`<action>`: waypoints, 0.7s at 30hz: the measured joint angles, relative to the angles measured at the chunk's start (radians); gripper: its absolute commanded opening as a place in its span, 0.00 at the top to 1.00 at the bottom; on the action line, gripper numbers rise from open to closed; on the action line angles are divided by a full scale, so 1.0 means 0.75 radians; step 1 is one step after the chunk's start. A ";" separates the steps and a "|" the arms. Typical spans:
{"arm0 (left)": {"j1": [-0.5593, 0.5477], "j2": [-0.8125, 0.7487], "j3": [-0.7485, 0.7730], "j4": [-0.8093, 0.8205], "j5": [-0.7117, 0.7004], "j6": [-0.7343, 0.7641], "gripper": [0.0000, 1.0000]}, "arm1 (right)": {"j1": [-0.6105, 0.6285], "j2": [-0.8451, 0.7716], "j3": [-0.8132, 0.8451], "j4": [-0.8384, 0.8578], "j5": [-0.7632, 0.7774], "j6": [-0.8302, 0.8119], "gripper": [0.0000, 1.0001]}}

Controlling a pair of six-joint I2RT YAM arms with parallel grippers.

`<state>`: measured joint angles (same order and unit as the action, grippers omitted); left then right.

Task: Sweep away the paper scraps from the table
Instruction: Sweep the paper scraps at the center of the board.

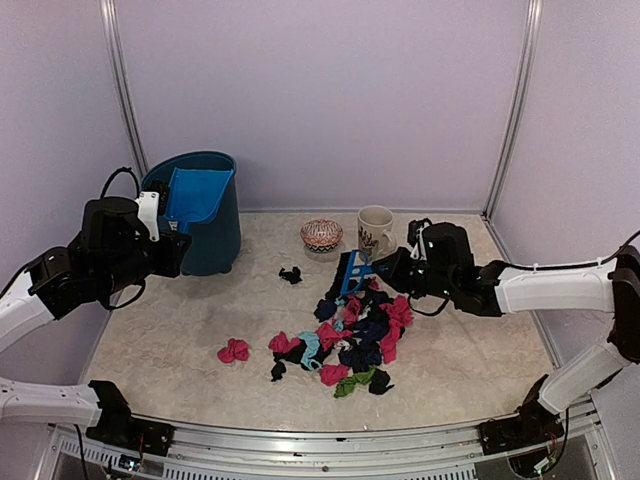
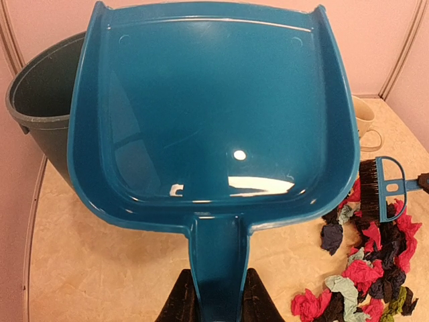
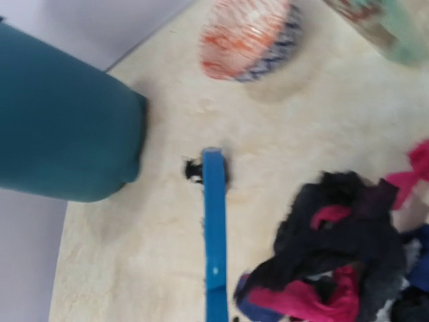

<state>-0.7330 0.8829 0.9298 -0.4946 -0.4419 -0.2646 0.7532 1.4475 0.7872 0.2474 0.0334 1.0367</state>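
Note:
The paper scraps (image 1: 355, 335) lie heaped in pink, black, navy, light blue and green at the table's (image 1: 160, 350) middle. One pink wad (image 1: 234, 350) sits apart at the left and one black wad (image 1: 290, 274) lies farther back. My left gripper (image 1: 160, 228) is shut on the handle of the blue dustpan (image 2: 214, 114), whose tray hangs empty in front of the bin; black fingers (image 2: 181, 302) press both sides of the handle. My right gripper (image 1: 388, 265) is shut on the blue brush (image 1: 352, 272), bristles to the left above the pile's far edge. The brush's bristles point toward the black wad (image 3: 193, 171).
A teal bin (image 1: 215, 235) stands at the back left. A patterned bowl (image 1: 321, 235) and a cream mug (image 1: 375, 230) stand behind the pile. Walls close the back and sides. The metal frame edge (image 1: 330, 435) runs along the front.

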 measured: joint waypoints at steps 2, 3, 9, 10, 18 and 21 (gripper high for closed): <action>0.000 0.000 0.000 0.000 0.000 0.000 1.00 | 0.032 -0.033 0.032 -0.041 0.034 -0.042 1.00; 0.001 0.000 0.000 0.000 0.000 0.000 1.00 | 0.049 -0.044 0.048 -0.060 0.049 -0.066 1.00; 0.002 0.000 0.000 0.000 -0.001 0.000 1.00 | 0.171 -0.056 0.187 -0.182 0.102 -0.205 1.00; 0.002 0.000 0.000 0.000 0.000 0.000 1.00 | 0.193 -0.055 0.211 -0.189 0.101 -0.226 1.00; 0.002 0.002 0.000 0.000 -0.001 0.000 1.00 | 0.367 0.153 0.361 -0.140 -0.078 -0.290 1.00; 0.002 0.003 0.000 0.000 0.000 0.000 1.00 | 0.430 0.329 0.441 -0.119 -0.173 -0.294 1.00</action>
<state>-0.7315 0.8848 0.9298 -0.4946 -0.4419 -0.2646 1.0756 1.6943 1.1179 0.1581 -0.0967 0.8162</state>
